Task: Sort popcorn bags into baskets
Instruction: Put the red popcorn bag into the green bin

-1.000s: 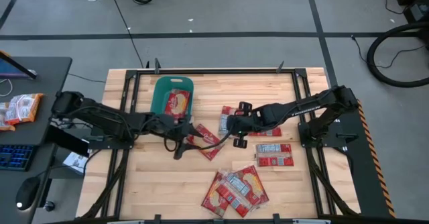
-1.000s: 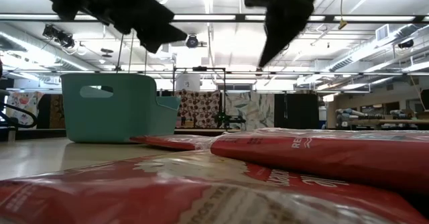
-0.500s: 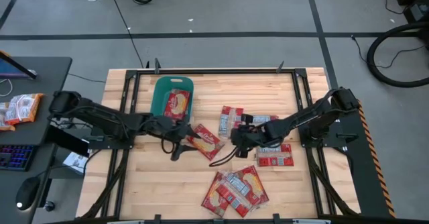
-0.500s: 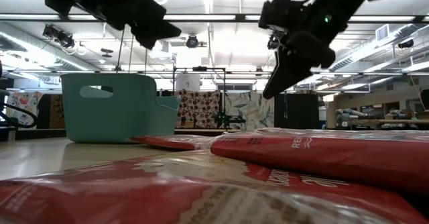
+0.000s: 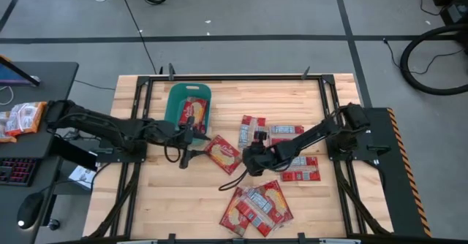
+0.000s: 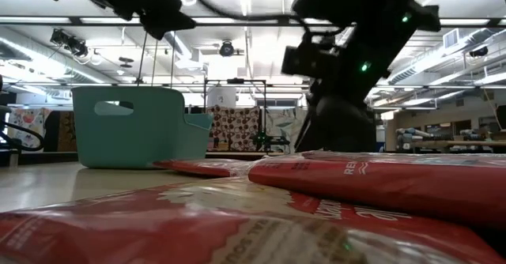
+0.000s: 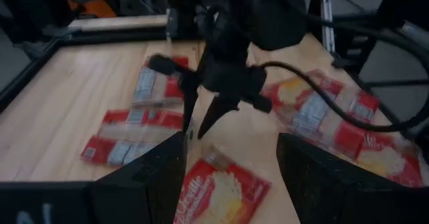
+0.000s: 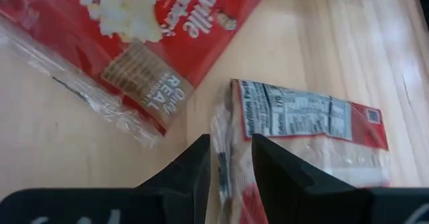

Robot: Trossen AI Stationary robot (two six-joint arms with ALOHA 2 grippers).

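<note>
the right claw is low over the desk, its fingers parted by a narrow gap and holding nothing. directly between and just ahead of those fingers lies the crinkled clear end seam of one popcorn bag, label side up. just beside it, off to one side of the claw, lies a second bag with its printed front up and its own clear seam pointing toward the claw.

risk one: the gap is slim and the seam sits flat on the wood, so the fingers may slide over the foil, or pinch only the seam and let the bag peel free when lifted.

risk two: the two bags lie near each other, so a slightly off approach may nudge or catch the second bag's seam and drag both.

farther from the right claw, more bags lie overlapping on the desk.

the left claw hovers across from the right claw, fingers wide and empty, with the front-up bag between them. both arms converge on one patch, so contact between them is possible.

farthest off, behind the left claw, the teal basket already holds one bag; the carry must pass the left arm.
</note>
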